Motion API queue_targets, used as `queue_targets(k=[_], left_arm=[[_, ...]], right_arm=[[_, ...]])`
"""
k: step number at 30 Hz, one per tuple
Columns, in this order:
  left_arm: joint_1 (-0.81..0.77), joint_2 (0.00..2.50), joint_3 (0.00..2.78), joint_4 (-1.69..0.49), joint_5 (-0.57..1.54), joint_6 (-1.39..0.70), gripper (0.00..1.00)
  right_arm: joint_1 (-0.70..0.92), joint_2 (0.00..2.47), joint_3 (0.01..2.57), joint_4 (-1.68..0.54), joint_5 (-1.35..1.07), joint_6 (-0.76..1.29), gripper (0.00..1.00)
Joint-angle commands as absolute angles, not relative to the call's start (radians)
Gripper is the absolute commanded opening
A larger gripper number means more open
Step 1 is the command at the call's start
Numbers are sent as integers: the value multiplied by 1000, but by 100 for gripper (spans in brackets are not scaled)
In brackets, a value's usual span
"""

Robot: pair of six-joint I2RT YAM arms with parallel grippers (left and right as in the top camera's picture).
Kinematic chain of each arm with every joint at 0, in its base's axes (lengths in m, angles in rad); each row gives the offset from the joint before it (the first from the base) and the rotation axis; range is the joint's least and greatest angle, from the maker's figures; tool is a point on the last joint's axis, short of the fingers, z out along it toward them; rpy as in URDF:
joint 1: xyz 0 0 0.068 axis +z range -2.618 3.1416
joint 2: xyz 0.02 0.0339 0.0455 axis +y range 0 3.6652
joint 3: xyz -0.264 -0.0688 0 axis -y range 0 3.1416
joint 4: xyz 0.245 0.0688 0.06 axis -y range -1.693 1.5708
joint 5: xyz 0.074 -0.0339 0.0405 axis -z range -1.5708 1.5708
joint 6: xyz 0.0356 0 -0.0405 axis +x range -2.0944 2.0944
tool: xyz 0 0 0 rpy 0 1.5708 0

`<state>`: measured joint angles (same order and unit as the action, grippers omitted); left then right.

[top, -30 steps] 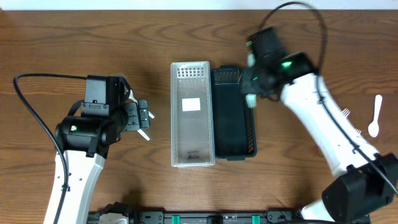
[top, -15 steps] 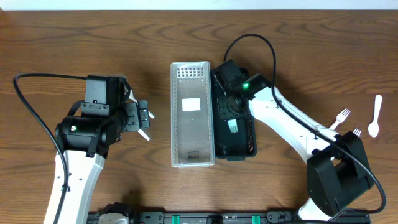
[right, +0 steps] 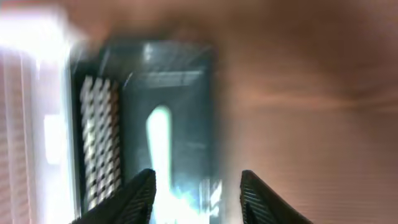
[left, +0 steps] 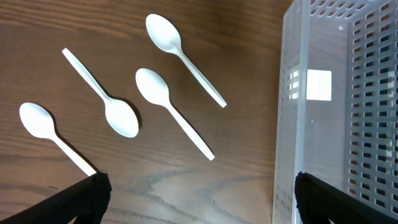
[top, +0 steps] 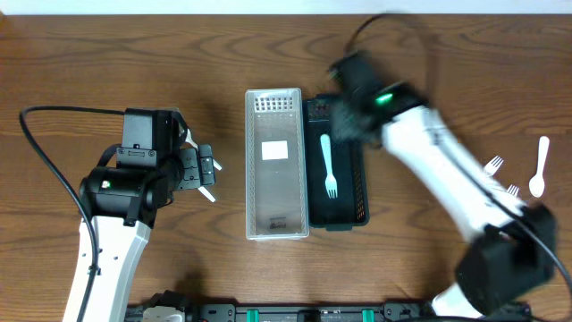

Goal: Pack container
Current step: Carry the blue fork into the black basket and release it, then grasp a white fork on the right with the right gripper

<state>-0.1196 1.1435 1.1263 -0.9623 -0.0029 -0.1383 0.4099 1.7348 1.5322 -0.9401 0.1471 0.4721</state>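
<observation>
The pale blue fork (top: 329, 165) lies lengthwise in the dark basket (top: 365, 192), tines toward the robot's base. It sits beneath the right hand (right: 199, 202) and apart from it. That hand's fingers are spread and empty, though its view is blurred. The left hand (left: 199, 205) hangs wide and empty over the surface (left: 155, 180), beside the clear basket (left: 348, 93) and near four white spoons (left: 152, 87).

Robot lab: wooden table (top: 89, 54), mounted arms (top: 116, 188).

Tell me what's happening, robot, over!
Left hand open near four spoons. Right hand open, empty, over dark basket. Fork lying in it. Nothing blocking clear basket.
</observation>
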Motion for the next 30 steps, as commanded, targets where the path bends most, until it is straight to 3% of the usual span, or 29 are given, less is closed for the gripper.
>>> queue_targets(k=[1, 4, 8, 16, 30], left_arm=[[-116, 1143, 1129, -964, -1, -144, 96], [-116, 1143, 1129, -966, -1, -144, 96], [-116, 1143, 1129, -968, -1, -143, 96], [-116, 1143, 1129, -967, -1, -144, 96], [-116, 1143, 1129, -967, -1, -144, 96]], right_arm=[[211, 1629, 1593, -991, 208, 523, 54], [23, 1622, 1592, -1056, 159, 542, 70], [-214, 1642, 1536, -1097, 92, 540, 84], [-488, 1763, 1330, -999, 14, 438, 81], [-459, 1957, 1299, -886, 14, 350, 85]])
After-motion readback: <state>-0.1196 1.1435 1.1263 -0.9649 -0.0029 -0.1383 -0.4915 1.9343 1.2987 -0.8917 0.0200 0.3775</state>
